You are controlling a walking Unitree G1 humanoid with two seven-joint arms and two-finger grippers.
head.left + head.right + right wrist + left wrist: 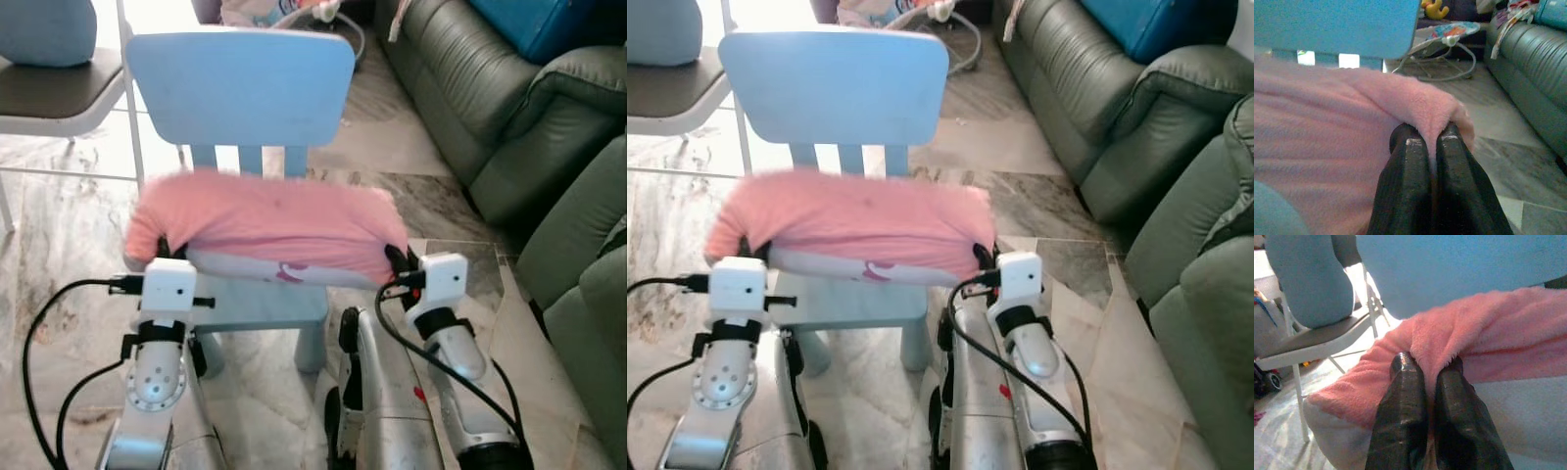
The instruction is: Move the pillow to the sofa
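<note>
Pillow (269,227), pink fleece over a white printed underside: is held up above the seat of the small blue chair (245,88), overhanging both side edges; judged light, soft and floppy, apt to sag in the middle, so best held by its two ends as now. Left gripper (1427,382) and right gripper (1430,142): both arms reach forward level from below, one at each end of the pillow, jaws closed to a narrow gap on a pinched fold of fleece. Sofa (490,108): dark green, at the robot's right, near the chair.
</note>
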